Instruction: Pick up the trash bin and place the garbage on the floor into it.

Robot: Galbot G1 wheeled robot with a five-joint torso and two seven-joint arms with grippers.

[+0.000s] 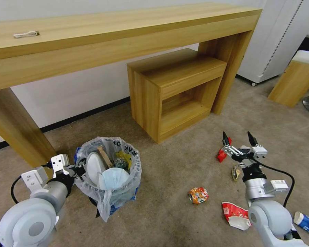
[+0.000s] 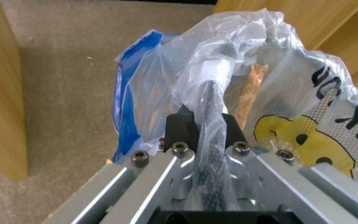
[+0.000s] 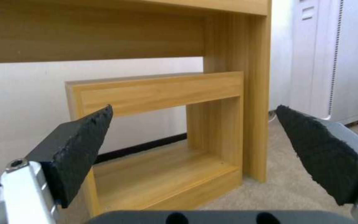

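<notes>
The left gripper (image 2: 206, 124) clamps the rim of the trash bin (image 2: 135, 102) — its crinkly bag (image 2: 270, 93) bunched between black pads. Beige floor (image 2: 63, 77) lies beyond.

Bag lettering, head view: black capital letters are printed on the translucent bag (image 1: 127, 161) lining the trash bin (image 1: 108, 200); on the fold at the rim's 2 o'clock side the strokes are seen reversed, and only something like "K" and "D" can be made out.
Bag lettering, left wrist view: large black letters are seen on the bag (image 2: 336, 93), cut off by creases and the frame edge; no whole word can be read.
Bag mark: a yellow mark (image 2: 299, 140) with black spots is printed beside the lettering.
Red wrapper: white characters are carried on the red wrapper (image 1: 235, 214), too small to be read.
Crushed can: the print on the orange can (image 1: 198, 195) cannot be read.
</notes>
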